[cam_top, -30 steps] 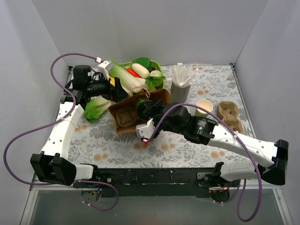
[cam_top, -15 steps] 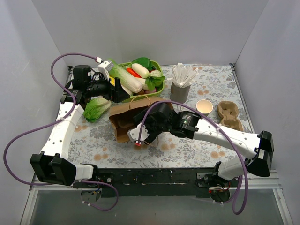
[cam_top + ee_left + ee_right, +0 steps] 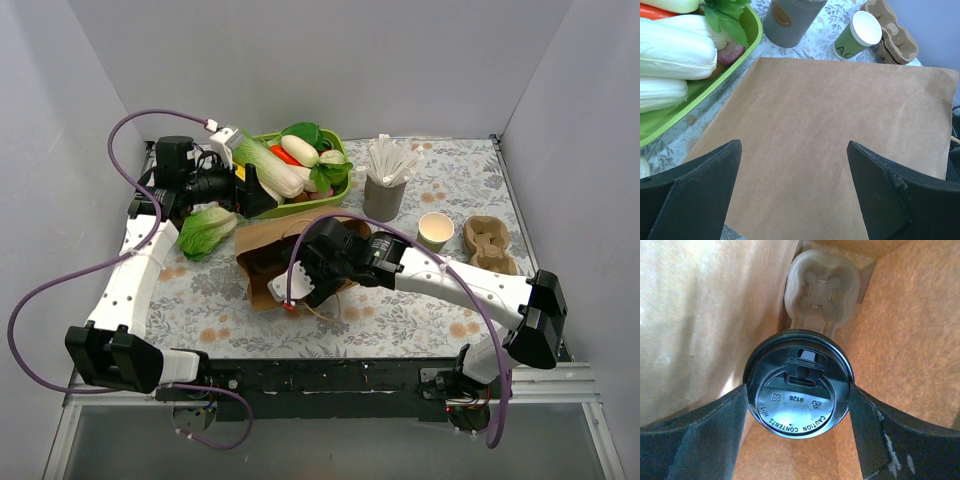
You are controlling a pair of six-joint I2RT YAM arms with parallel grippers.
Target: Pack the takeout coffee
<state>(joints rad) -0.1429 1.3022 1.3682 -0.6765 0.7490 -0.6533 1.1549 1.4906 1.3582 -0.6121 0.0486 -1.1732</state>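
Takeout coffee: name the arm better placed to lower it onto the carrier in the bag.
Right. The right claw grips the takeout coffee inside the paper bag, with the carrier just beyond. The left claw hangs open outside, over the bag's side.

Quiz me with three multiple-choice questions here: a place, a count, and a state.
1. Where is the takeout coffee cup with the round black plastic lid? A) green tray B) inside the brown paper bag C) beside the straws
2. How many lidless green paper cups are there? A) one B) two C) three
3. The left claw is: A) shut on the bag B) open and empty C) shut on a straw
B, bag walls surround its lid; A, one only, by the grey straw holder; B, its jaws stand apart above the bag.
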